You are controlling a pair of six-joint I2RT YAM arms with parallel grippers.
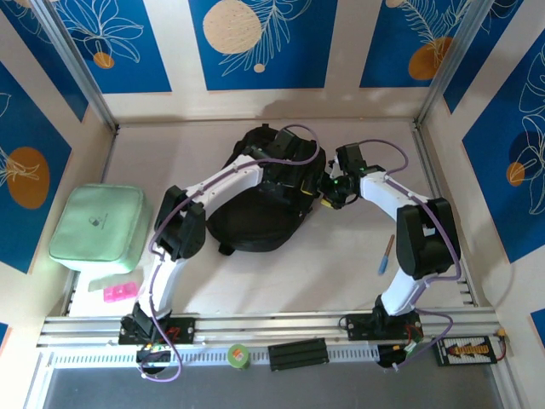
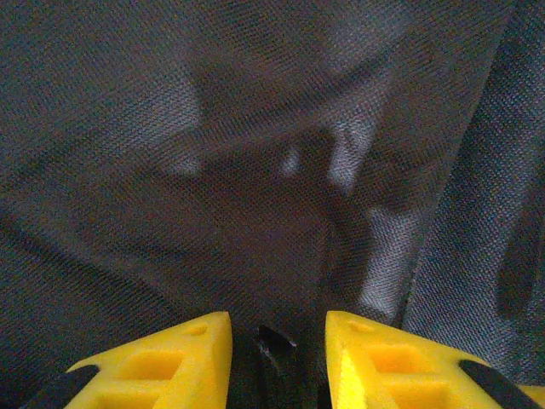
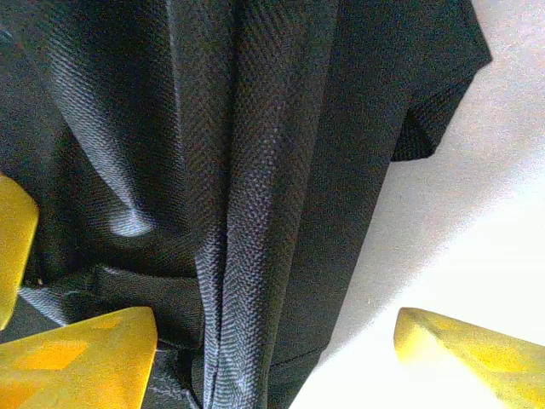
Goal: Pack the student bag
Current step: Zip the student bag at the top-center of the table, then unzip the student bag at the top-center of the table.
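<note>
The student bag (image 1: 251,223), a black fabric backpack, lies in the middle of the table. My left gripper (image 1: 300,186) hangs over its right upper part. In the left wrist view that gripper (image 2: 278,322) has its yellow fingers apart over dark bag fabric (image 2: 255,170), with a small black tab (image 2: 272,349) in the gap, touching neither finger. My right gripper (image 1: 331,194) is at the bag's right edge. Seen from the right wrist, the gripper (image 3: 274,319) stands open wide astride a fold of the bag (image 3: 255,170), one finger over fabric and the other over bare table (image 3: 477,213).
A mint-green padded pouch (image 1: 100,226) lies at the left with a pink item (image 1: 120,292) in front of it. A blue pen (image 1: 385,254) lies right of the bag near the right arm. A green tape roll (image 1: 239,355) and a black block (image 1: 298,352) sit on the front rail.
</note>
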